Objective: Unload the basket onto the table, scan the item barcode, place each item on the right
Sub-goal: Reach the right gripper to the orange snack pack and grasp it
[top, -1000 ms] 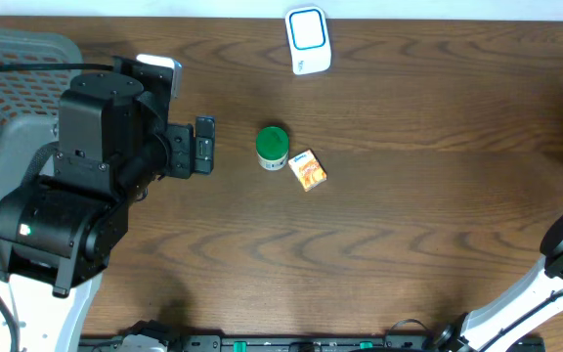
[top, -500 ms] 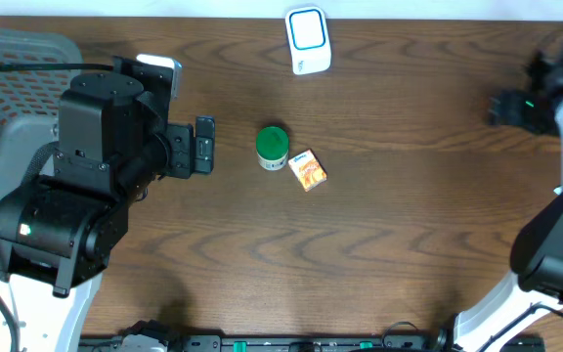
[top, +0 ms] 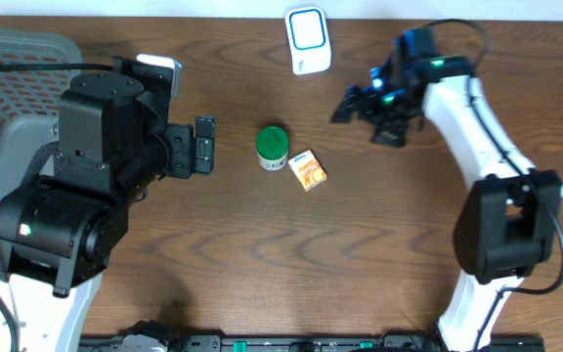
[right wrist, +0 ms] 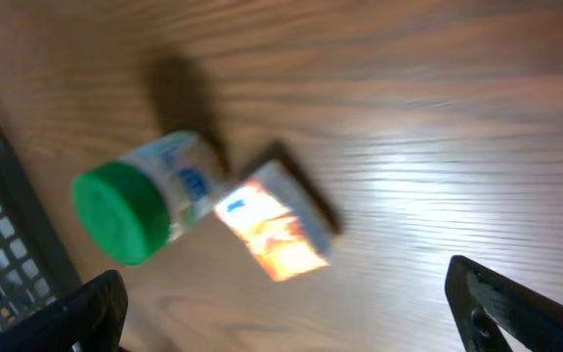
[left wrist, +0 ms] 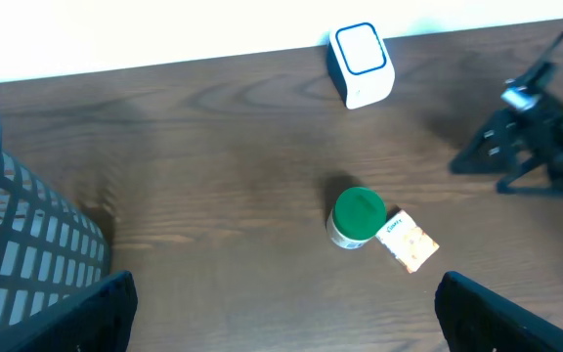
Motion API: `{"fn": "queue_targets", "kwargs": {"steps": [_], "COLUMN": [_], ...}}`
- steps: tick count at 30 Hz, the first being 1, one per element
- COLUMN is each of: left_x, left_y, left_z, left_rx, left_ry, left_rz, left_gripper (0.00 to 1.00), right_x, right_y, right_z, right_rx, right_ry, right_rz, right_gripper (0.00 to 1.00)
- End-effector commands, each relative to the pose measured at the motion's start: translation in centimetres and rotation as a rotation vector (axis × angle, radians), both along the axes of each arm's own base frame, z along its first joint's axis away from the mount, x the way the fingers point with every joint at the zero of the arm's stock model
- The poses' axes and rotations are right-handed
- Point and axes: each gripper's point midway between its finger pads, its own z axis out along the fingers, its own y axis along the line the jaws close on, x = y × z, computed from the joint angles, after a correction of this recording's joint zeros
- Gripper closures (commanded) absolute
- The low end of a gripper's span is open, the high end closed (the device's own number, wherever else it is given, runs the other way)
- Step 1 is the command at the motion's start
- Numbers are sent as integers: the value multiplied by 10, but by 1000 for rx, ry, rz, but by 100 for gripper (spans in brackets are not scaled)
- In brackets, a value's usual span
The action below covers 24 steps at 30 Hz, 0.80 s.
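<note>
Green-capped bottle (top: 273, 147) is noted with orange box (top: 308, 170) touching it; left gripper (top: 204, 145) is seen spread beside the bottle, right gripper (top: 365, 125) spread, empty, beyond the box.

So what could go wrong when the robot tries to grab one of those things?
The bottle and the little orange box sit right next to each other, so the right arm, with its jaws wide open, might bump one while reaching for the other. The bottle is round and could tip over and roll away if nudged. The right wrist picture is blurry, so aiming may be harder.
</note>
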Motion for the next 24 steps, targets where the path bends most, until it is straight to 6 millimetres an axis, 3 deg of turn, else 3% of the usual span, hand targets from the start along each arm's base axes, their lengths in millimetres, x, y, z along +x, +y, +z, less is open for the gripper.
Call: {"fn": "queue_targets", "kwargs": {"steps": [1, 4, 8, 13, 24], "left_x": [1, 1, 1, 1, 1], "left_y": [3, 3, 3, 3, 3], "left_z": [-1, -1, -1, -1, -1], "left_rx": [5, 5, 5, 5, 5], "left_ry": [1, 1, 1, 1, 1], "left_rz": [17, 17, 17, 17, 17], "left_gripper": [2, 2, 2, 2, 2], "right_x": [-11, -41, -51, -46, -34], "right_y": [25, 21, 37, 44, 47], "right_z": [-4, -19, -24, -36, -87], "right_rx": [-66, -244, -281, -288, -336], "right_ry": [70, 258, 296, 298, 302], "right_rz": [-133, -502, -678, -762, -737], "right_gripper": [1, 1, 1, 1, 1]}}
